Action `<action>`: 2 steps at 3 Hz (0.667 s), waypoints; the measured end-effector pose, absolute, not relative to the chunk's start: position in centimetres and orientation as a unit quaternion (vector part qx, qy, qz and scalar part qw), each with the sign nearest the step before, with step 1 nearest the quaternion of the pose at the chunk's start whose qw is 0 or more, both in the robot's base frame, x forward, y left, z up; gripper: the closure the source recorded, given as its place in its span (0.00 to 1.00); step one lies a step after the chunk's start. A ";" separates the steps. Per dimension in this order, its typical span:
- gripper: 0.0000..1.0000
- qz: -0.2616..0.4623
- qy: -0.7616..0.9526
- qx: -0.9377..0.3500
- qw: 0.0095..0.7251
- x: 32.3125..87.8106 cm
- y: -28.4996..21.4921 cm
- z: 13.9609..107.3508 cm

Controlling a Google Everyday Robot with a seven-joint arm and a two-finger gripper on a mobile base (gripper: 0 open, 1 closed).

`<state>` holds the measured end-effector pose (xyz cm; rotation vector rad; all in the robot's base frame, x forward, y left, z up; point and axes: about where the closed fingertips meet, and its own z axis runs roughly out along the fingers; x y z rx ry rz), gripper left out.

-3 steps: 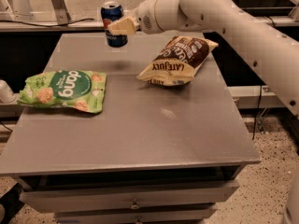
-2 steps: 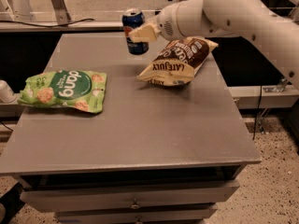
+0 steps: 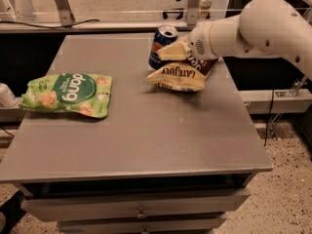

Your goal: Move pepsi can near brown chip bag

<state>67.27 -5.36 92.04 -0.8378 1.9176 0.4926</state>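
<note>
The pepsi can (image 3: 161,44) is dark blue with a silver top and is held up above the far middle of the grey table (image 3: 141,130). My gripper (image 3: 170,51) comes in from the right on the white arm and is shut on the can, one cream finger (image 3: 171,51) across its right side. The brown chip bag (image 3: 181,74) lies just right of the can and in front of the gripper, cream end toward me with dark lettering. Can and bag are almost touching.
A light-green "dang" bag (image 3: 68,94) lies on the left part of the table. Metal frame legs (image 3: 61,4) and a rail stand behind the table's far edge. Drawers (image 3: 141,209) sit under the front edge.
The gripper has carried the can to the right and down, from above the table's far left-centre to right beside the brown chip bag.
</note>
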 end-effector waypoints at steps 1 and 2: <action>1.00 0.203 0.799 -0.329 0.461 65.9 -6.4 90.5; 1.00 0.183 0.810 -0.326 0.451 65.2 -8.7 90.2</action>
